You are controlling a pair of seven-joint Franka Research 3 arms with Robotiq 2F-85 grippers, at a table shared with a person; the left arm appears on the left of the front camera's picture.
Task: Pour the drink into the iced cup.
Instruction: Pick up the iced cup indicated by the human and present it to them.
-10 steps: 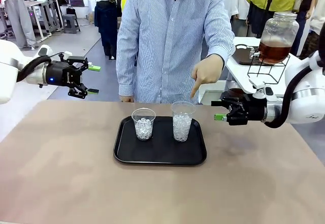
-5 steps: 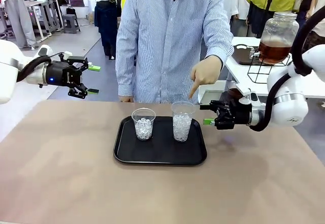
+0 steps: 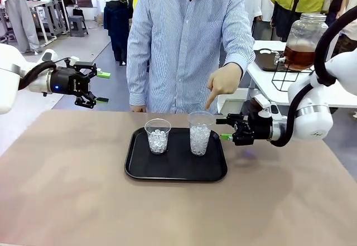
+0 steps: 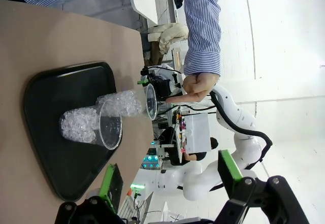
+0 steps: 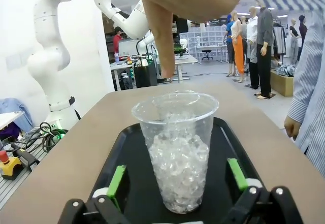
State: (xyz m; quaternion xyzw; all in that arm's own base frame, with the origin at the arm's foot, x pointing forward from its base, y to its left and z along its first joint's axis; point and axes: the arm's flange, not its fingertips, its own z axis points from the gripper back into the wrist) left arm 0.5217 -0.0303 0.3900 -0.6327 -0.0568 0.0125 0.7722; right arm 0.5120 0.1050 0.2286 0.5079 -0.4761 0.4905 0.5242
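- Right claw [image 3: 223, 129] is sliding in closer to the iced cup [image 3: 200, 133] than a second ago, jaws gaping wide, empty, cup untouched.
- Left claw [image 3: 102, 87] is hovering wide, empty.
- Person's hand [image 3: 225, 81] is pointing at that cup on the tray [image 3: 175, 170].
- Drink [image 3: 301, 56] is sitting in the jar [image 3: 305, 28], well apart.
- Step is likely reaching for the cup; the next move is calling for gentle closing.
- No readable print.
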